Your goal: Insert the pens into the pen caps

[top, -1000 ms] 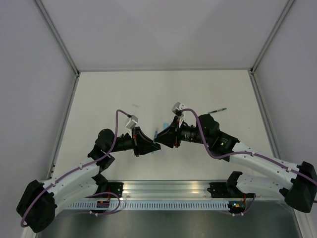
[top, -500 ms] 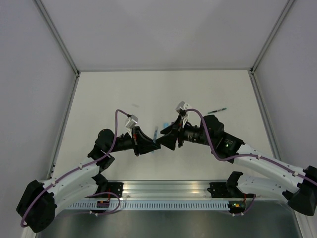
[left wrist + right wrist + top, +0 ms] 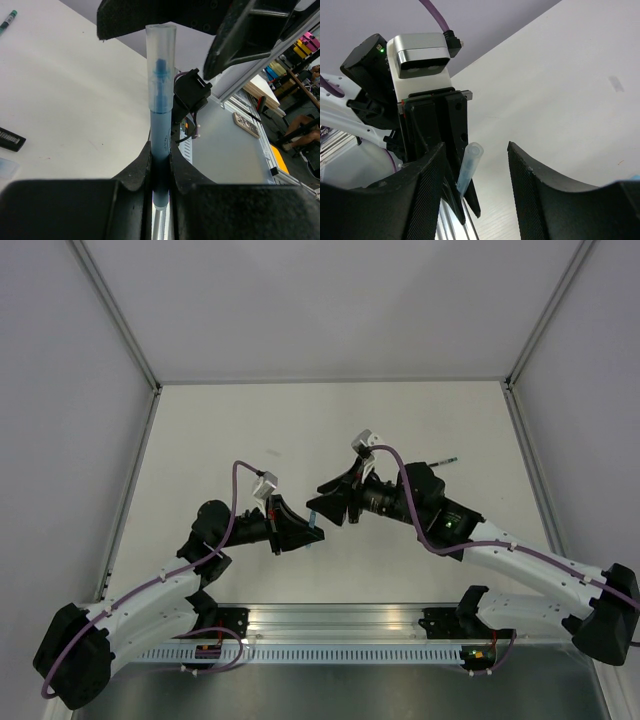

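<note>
My left gripper (image 3: 304,527) is shut on the light blue marker (image 3: 160,125), which stands upright between its fingers. The translucent light blue cap (image 3: 161,60) sits over the marker's tip. My right gripper (image 3: 323,502) is open and empty just beyond the cap; in the right wrist view the capped marker (image 3: 469,167) stands between its spread fingers (image 3: 427,190), touching neither. The thin dark green pen (image 3: 440,460) lies at the far right and shows in the left wrist view (image 3: 9,20). A black marker (image 3: 10,139) and a pale bluish cap (image 3: 6,168) lie on the table.
The white table (image 3: 250,420) is walled by grey panels and metal posts. A small dark mark (image 3: 270,452) lies behind the left arm. The metal rail (image 3: 340,625) carrying the arm bases runs along the near edge.
My right gripper has drawn back from the left gripper and away from the marker's tip, jaws apart. The cap stays on the marker. The left arm has held still.
</note>
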